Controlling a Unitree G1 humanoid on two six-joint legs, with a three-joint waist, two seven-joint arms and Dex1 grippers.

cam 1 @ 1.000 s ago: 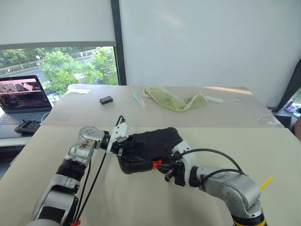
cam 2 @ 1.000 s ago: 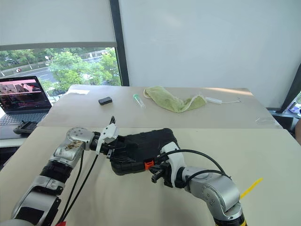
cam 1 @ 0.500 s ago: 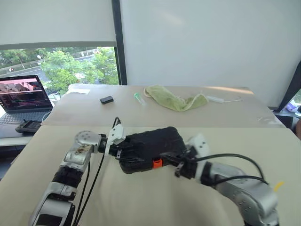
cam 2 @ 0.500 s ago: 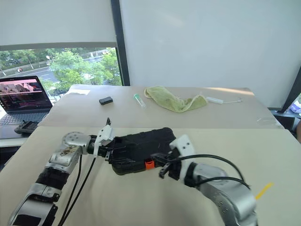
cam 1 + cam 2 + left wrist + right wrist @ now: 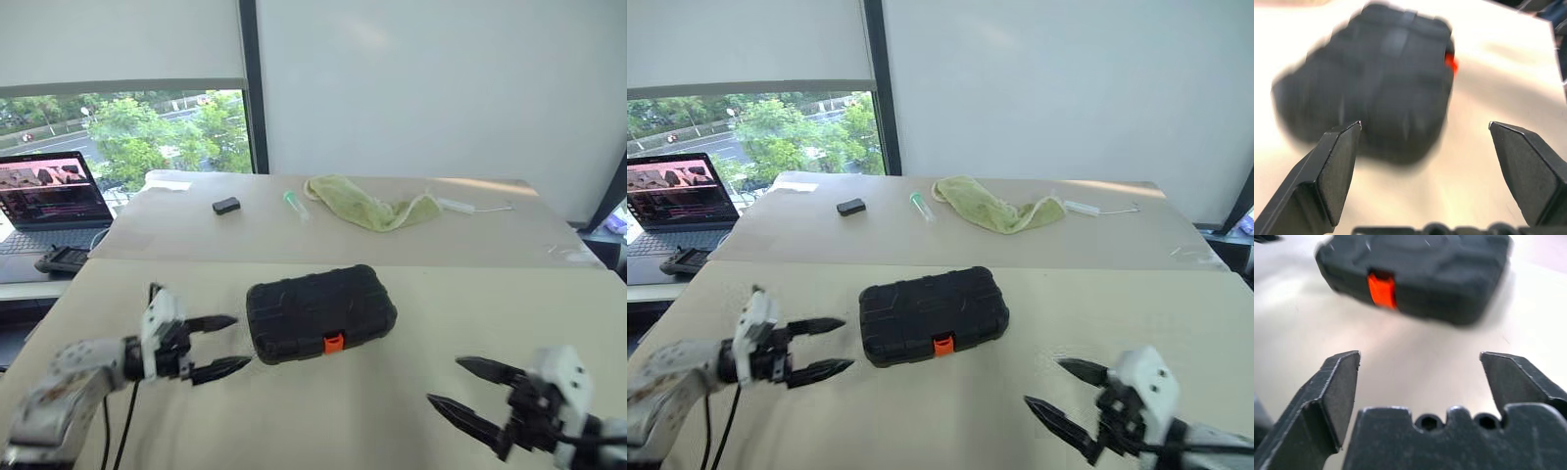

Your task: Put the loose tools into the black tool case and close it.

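The black tool case [image 5: 319, 310] lies shut on the cream table, its ribbed lid up and its small orange latch [image 5: 334, 343] facing me. The loose tools are hidden from view. My left gripper [image 5: 223, 346] hangs open just left of the case, apart from it, with nothing between its fingers. My right gripper [image 5: 460, 386] is open too, low at the near right, well clear of the case. The case also shows ahead of the fingers in the left wrist view [image 5: 1376, 78] and in the right wrist view [image 5: 1440, 269].
On the far table lie a small black box [image 5: 225, 206], a clear tube with a green cap [image 5: 293, 205], a green cloth [image 5: 370, 206] and a white cable [image 5: 472, 207]. A laptop [image 5: 51, 201] and a handheld controller [image 5: 61, 259] sit at the far left.
Both grippers have let go of the case and drawn back toward me, the left one leftward, the right one rightward. The right gripper has opened wide. The case stays shut in place.
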